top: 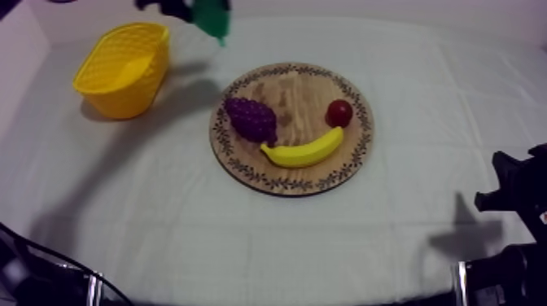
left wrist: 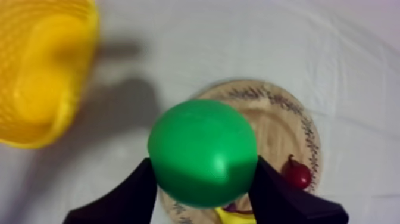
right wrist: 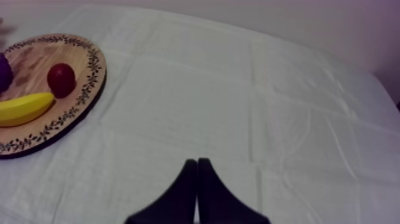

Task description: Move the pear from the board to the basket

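Seen from above, the left gripper point(top: 195, 10) hung at the far edge of the table. It was beyond the wooden board point(top: 293, 88) and to one side of the yellow basket point(top: 130, 91), with the green pear point(top: 213, 16) at its tip. How the fingers gripped could not be told from that angle. The left wrist camera settled it: two black fingers point(left wrist: 134, 192) were spread wide and pressed against opposite sides of the pear, which sat squarely between them, lifted clear of the board. Beneath the pear lay the board's rim and the grey-white cloth point(left wrist: 178, 53), with the basket well apart to one side.

The overhead view also laid out the rest of the board. A bunch of grapes point(top: 251, 120) touched one end of a banana point(top: 303, 150), and a small red fruit point(top: 339, 113) sat just beside the other end.

The right wrist camera added what the overhead view left unclear. The right gripper point(right wrist: 197, 161) had its fingers pressed together in a narrow wedge, holding nothing, over bare cloth and well apart from the board.
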